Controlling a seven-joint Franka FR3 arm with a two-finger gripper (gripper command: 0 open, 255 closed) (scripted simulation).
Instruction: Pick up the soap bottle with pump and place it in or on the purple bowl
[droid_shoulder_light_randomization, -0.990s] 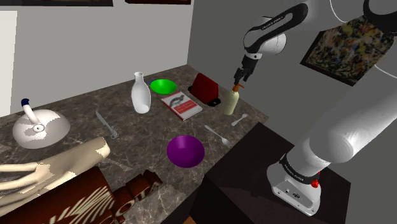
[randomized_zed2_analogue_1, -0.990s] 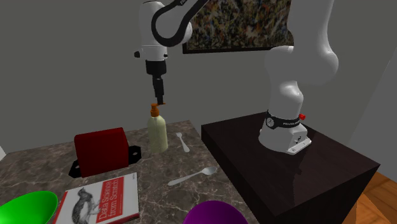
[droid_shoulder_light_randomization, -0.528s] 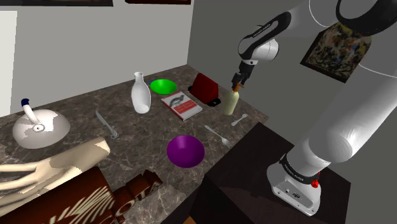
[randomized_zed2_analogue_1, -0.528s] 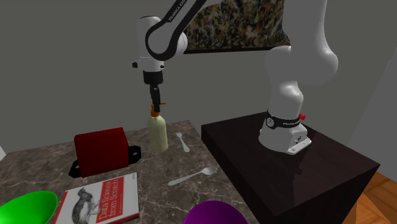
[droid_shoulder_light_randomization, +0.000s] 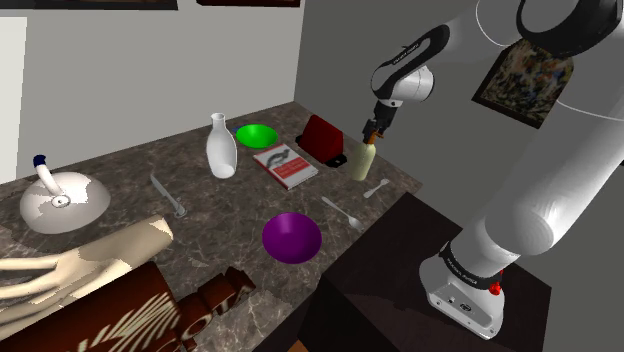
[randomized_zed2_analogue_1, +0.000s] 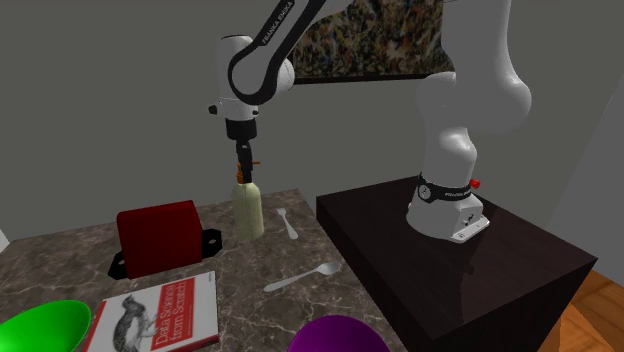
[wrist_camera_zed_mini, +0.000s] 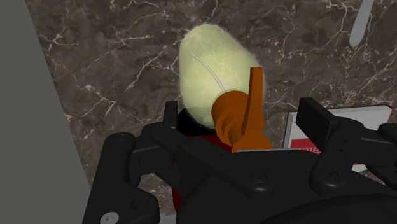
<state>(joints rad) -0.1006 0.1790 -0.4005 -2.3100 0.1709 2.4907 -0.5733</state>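
The soap bottle (randomized_zed2_analogue_1: 247, 210) is a pale yellowish thing with an orange pump (wrist_camera_zed_mini: 238, 121) on top. It's standing upright on the dark marble table (droid_shoulder_light_randomization: 200, 215), back near the corner by the grey wall. The tool (randomized_zed2_analogue_1: 243, 168) hangs straight down over it, right at pump height. In the wrist view its two black fingers (wrist_camera_zed_mini: 313, 114) are spread apart with the pump head sitting in the gap. Neither finger looks like it's touching the pump, so it's open and has hold of nothing.

Just beside the bottle, on the second exterior view's left, there's a dark red box (randomized_zed2_analogue_1: 157, 235) on a black base. On the other side lies a small white fork (randomized_zed2_analogue_1: 288, 223), close to the bottle. A bigger spoon (randomized_zed2_analogue_1: 303, 277) lies further toward the camera. A book (randomized_zed2_analogue_1: 160, 310) with a white and red cover lies flat in front of the red box, and a green bowl (droid_shoulder_light_randomization: 257, 134) is near it.

The purple bowl (droid_shoulder_light_randomization: 292, 237) is well apart from the bottle, out in the middle of the table in the shoulder view. A white vase (droid_shoulder_light_randomization: 221, 148) stands upright beside the green bowl. The arm's dark stand (randomized_zed2_analogue_1: 480, 270) butts up against the table edge, and a painting (droid_shoulder_light_randomization: 525, 80) hangs on the wall behind the arm.
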